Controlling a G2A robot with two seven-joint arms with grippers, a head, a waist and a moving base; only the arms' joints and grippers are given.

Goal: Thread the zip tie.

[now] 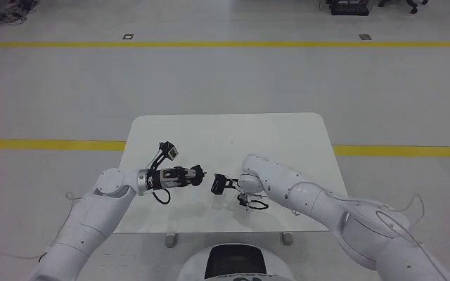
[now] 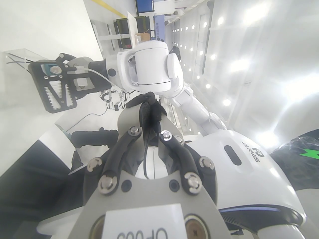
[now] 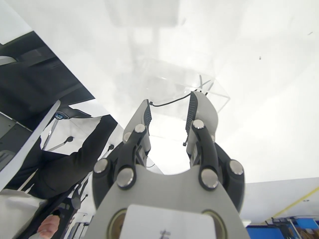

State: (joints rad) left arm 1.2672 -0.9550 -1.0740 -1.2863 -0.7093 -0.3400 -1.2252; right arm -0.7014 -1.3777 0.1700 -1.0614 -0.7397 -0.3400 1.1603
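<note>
Item 1, right gripper [image 3: 170, 103]: I see it partly open. The black zip tie [image 3: 164, 105] bridges the gap from one fingertip pad to the other, above the near middle of the table [image 1: 281, 133].
Item 2, left gripper [image 2: 149, 105]: fingers pressed together, and I cannot tell whether they hold anything. It sits just left of the right one.
Item 3, white label [image 3: 164, 221]: on the right gripper's base, print cut off.
Item 4, clear box [image 3: 179, 75]: beyond the fingertips.

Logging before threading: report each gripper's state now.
Left gripper: closed on a thin black strand.
Right gripper: open, zip tie stretched across the gap.
</note>
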